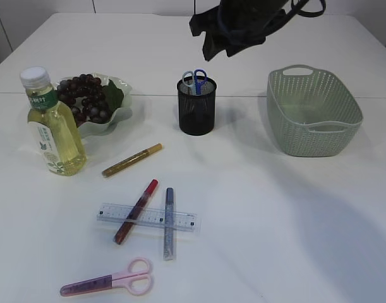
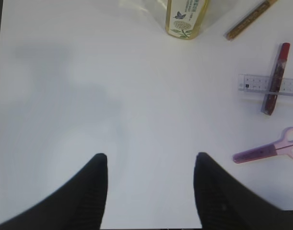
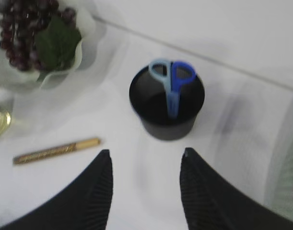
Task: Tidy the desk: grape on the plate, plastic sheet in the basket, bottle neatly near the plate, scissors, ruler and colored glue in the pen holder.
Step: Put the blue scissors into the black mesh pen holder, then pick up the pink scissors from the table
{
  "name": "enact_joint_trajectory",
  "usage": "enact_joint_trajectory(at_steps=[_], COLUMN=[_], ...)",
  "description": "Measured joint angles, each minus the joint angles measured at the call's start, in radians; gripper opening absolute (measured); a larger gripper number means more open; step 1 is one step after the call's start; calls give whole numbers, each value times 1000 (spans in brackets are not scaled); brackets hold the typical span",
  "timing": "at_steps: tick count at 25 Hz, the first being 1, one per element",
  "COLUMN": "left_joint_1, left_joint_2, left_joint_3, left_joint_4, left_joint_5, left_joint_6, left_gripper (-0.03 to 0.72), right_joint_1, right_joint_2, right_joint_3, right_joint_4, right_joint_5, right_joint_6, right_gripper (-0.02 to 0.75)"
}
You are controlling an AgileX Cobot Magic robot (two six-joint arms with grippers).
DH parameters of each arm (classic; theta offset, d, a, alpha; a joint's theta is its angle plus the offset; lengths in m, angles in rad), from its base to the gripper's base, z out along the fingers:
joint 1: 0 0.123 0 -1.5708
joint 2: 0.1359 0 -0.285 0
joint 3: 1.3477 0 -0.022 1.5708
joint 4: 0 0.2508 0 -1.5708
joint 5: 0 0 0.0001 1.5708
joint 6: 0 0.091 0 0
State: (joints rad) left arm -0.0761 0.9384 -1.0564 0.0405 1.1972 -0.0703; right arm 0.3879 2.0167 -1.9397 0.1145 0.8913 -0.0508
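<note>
Dark grapes [image 1: 85,98] lie on the pale green plate [image 1: 121,104], and the bottle [image 1: 54,126] of yellow liquid stands upright just left of it. The black mesh pen holder [image 1: 196,107] holds blue scissors [image 1: 194,81]. A clear ruler [image 1: 147,217] lies in front, with a red glue stick [image 1: 136,210] and a grey one [image 1: 169,222] across it. A gold glue stick [image 1: 132,160] lies apart, and pink scissors [image 1: 110,282] lie near the front edge. My right gripper [image 3: 145,153] hangs open and empty above the pen holder [image 3: 166,108]. My left gripper [image 2: 151,155] is open over bare table. The plastic sheet is not to be made out.
A green woven basket [image 1: 313,110] stands at the right. My right arm [image 1: 243,25] hangs dark at the top of the exterior view. The left wrist view shows the bottle's base [image 2: 185,19] and the pink scissors [image 2: 271,147] off to the right.
</note>
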Motion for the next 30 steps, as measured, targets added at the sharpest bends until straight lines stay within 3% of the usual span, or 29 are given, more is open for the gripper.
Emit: enact_joint_trajectory(at_steps=[4,6,16,26,30], left_joint_1=[0,0,0,-4,-68], left_joint_2=[0,0,0,71,108], left_joint_3=[0,0,0,0,0], left_joint_4=[0,-2,-12,-75,-86], left_joint_5=[0,0,4,44,47], left_joint_6=[0,0,70,238,319], left_gripper=[415,415,415,415,415], right_joint_1=[0,0,0,0,0], right_joint_2=[-25,-25,-25,-189,-325], right_joint_3=[0,0,24,371,490], right_joint_4=[38,40,42,40,29], right_joint_5=[264,327,347,345,345], right_joint_6=[0,0,51,67,67], right_gripper=[370,368,366,365,366])
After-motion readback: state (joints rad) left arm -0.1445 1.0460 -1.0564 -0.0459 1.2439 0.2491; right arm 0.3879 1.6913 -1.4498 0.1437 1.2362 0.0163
